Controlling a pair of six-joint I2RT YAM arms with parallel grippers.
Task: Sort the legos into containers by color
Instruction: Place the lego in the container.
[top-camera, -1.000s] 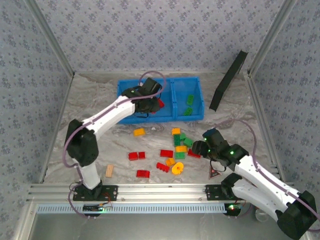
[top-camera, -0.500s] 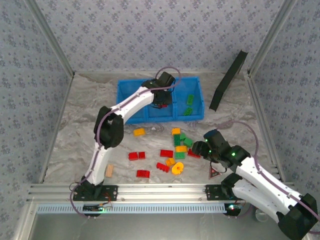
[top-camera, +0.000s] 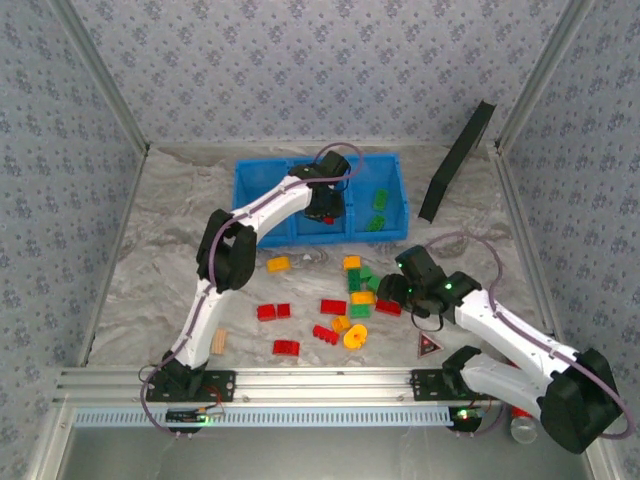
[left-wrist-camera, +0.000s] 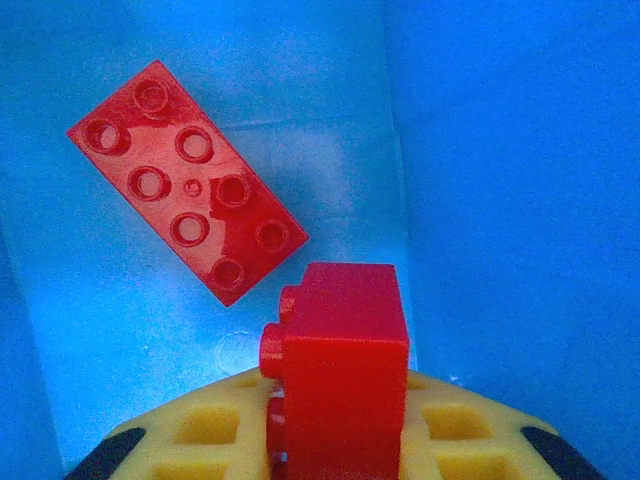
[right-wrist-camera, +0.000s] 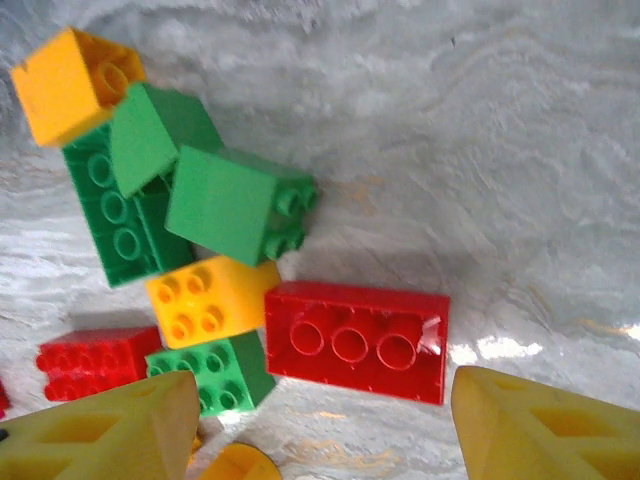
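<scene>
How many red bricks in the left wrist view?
2: a long red brick flat on the bin floor, a small red brick in the left gripper; it may hide more.

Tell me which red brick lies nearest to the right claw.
The long red brick just ahead of the right claw, beside a yellow brick; the other red bricks lie farther left.

Red, green and yellow legos (top-camera: 333, 306) lie scattered before the blue three-compartment bin (top-camera: 255, 178).

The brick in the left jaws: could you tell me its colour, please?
The brick is red; left wrist view shows it best.
</scene>
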